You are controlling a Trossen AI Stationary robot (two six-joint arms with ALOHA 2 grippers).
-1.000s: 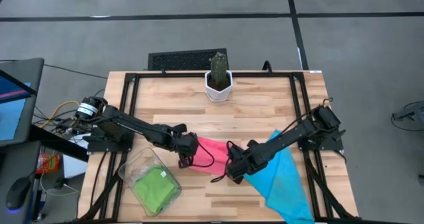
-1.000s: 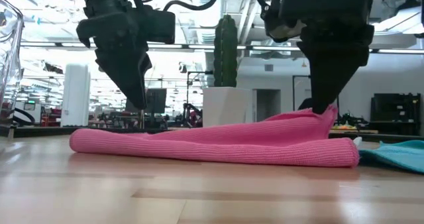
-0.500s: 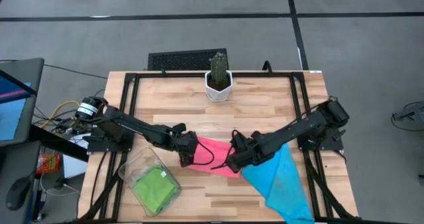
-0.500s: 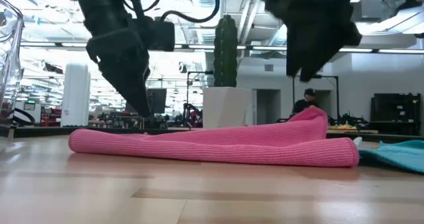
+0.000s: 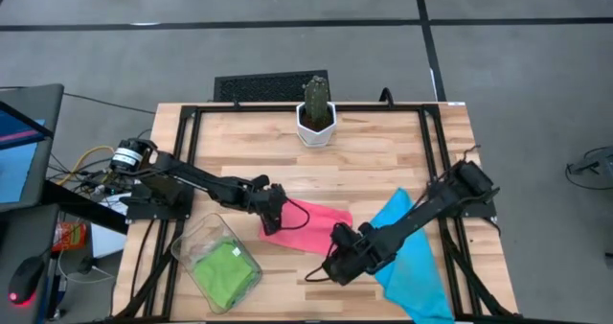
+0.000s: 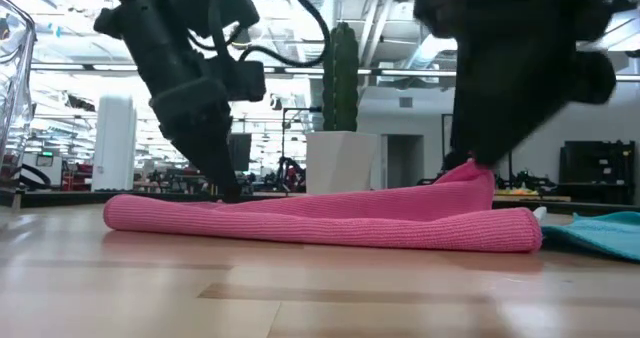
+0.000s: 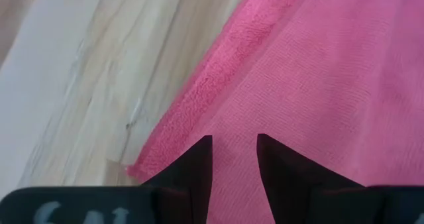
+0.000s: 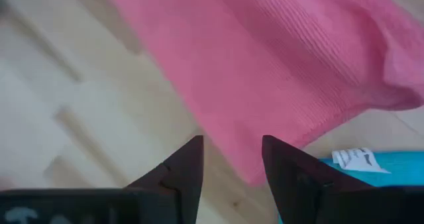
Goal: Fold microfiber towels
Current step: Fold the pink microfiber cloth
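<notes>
**Observer:** Start at your left. What sits there?

**Robot:** At the table's (image 5: pixel 383 161) front left corner is the clear plastic bin (image 5: pixel 216 264), standing upright, with the green towel (image 5: pixel 225 266) inside it. Just beyond it my left arm reaches across toward the middle of the table.

**Observer:** And that arm's gripper?

**Robot:** My left gripper (image 5: pixel 271 220) is down at the left edge of the pink towel (image 5: pixel 314 224). From the wrist I see my two fingers (image 7: pixel 193 168) parted by a narrow gap, with pink cloth showing between them. They are over the fabric near its thick folded hem, but I cannot tell whether they pinch a layer or only hover over it.

**Observer:** How does the pink towel lie?

**Robot:** It is folded over on the bare wood in the middle front of the table. From table level it is a long low roll (image 6: pixel 330 221) with a raised peak at its right end.

**Observer:** Farther back?

**Robot:** A cactus in a white pot (image 5: pixel 315 113) stands at the middle of the far edge.

**Observer:** Your right side?

**Robot:** My right gripper (image 5: pixel 341 264) hangs above the pink towel's front right corner. Its fingers (image 8: pixel 183 169) are spread and hold nothing. The blue towel (image 5: pixel 410 262) lies spread just right of the pink one, under my right arm, its white tag (image 8: pixel 358 159) beside the pink corner.
</notes>
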